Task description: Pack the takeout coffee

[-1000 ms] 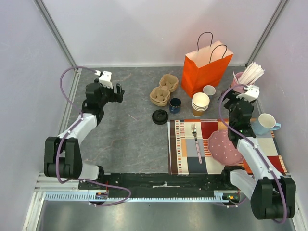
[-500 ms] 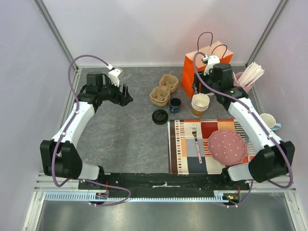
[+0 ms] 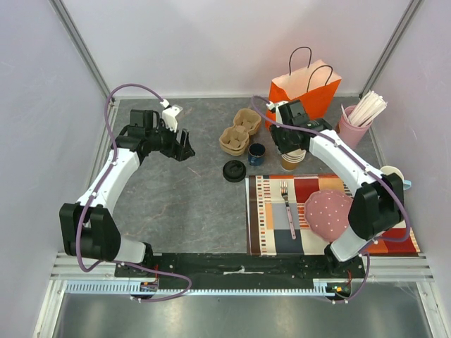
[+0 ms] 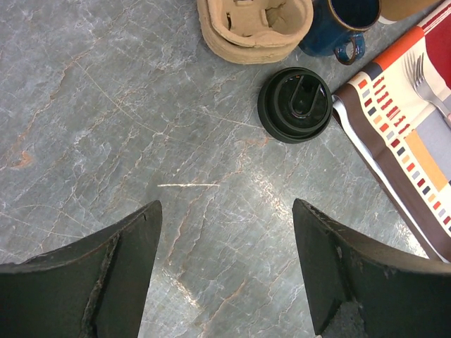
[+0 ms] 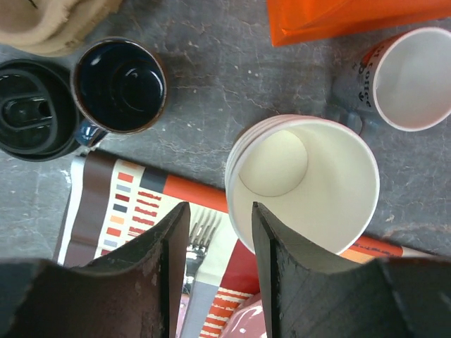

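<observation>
Since half a second ago the right arm has swung left, in front of the orange bag. Its gripper, fingers narrowly parted and holding nothing, hangs over the near rim of the stack of paper cups. The left gripper is spread wide above bare table, with open room ahead to the loose black cup lid, which lies just beside the placemat's corner, near the blue mug. There is no cup under it. The right wrist view alone looks inside the top cup.
</observation>
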Motion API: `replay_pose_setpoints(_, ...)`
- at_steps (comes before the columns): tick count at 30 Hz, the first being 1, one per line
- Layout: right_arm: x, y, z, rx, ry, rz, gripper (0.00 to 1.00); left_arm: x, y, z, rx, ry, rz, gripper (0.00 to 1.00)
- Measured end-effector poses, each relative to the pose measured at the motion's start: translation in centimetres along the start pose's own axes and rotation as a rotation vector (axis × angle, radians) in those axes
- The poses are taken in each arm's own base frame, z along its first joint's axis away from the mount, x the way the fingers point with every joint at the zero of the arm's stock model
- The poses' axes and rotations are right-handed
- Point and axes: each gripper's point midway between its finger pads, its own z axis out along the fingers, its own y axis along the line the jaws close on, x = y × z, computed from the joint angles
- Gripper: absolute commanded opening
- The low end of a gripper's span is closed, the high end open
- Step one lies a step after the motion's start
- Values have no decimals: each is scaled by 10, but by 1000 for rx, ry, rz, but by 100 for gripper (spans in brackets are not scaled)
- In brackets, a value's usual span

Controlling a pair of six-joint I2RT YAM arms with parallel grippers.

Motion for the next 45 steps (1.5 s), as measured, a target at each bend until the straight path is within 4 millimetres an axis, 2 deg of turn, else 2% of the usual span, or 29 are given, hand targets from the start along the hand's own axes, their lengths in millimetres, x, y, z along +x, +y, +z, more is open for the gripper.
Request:
replay_pose_setpoints(5,7,-7,9,46,47,-5,42,1,0,0,0,3,-1,80)
replay_pose_setpoints(10,5,-12,14,73,56,-10,38,2,0,0,1,6,-3,80)
replay_pose_setpoints(20,4,-13,21,84,67,-16,15,4,0,0,3,14,-5,79)
replay_pose_setpoints(26,4,-13,21,83,67,-22,12,4,-2,0,14,15,-5,79)
replay_pose_setpoints(37,0,-13,12,119,75,-77,0,5,-3,0,18,17,-5,79)
replay_pose_setpoints(45,-10,-14,2,154,57,-130,0,4,-5,1,31,14,0,79)
